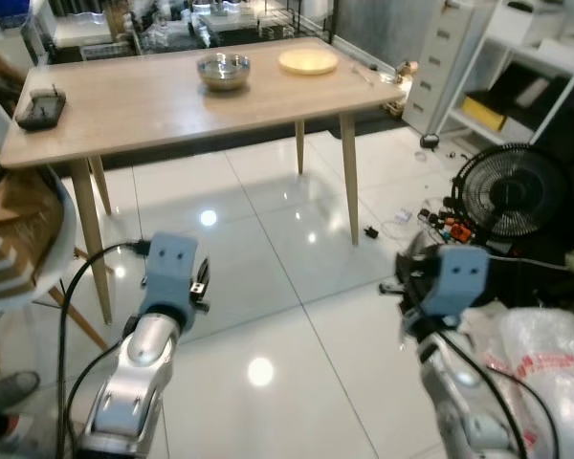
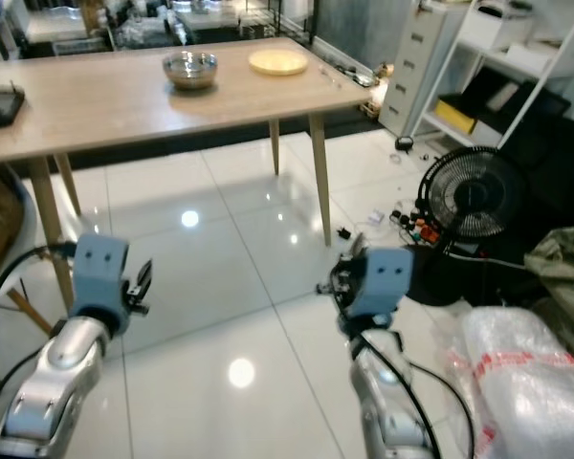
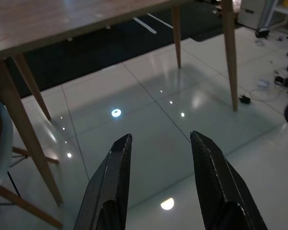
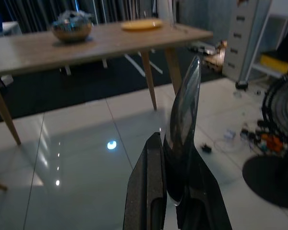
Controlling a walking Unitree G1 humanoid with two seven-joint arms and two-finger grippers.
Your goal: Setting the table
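A light wooden table [image 1: 153, 107] stands ahead of me across the white tiled floor. On its far side sit a metal bowl [image 1: 223, 70] and a flat yellow plate [image 1: 308, 62]. Both arms are raised low in front of me, well short of the table. My left gripper [image 3: 159, 138] is open with nothing between its fingers, over the floor near the table's front left leg. My right gripper [image 4: 170, 143] is shut on a shiny metal spoon [image 4: 185, 103], which sticks up past the fingertips and is seen edge-on.
A small black object [image 1: 40, 105] lies at the table's left end. A chair [image 1: 24, 239] stands at the left. To the right are a black floor fan [image 1: 512, 191], loose cables [image 1: 440, 225], a white drawer cabinet [image 1: 445, 57] and a plastic bag [image 1: 545, 363].
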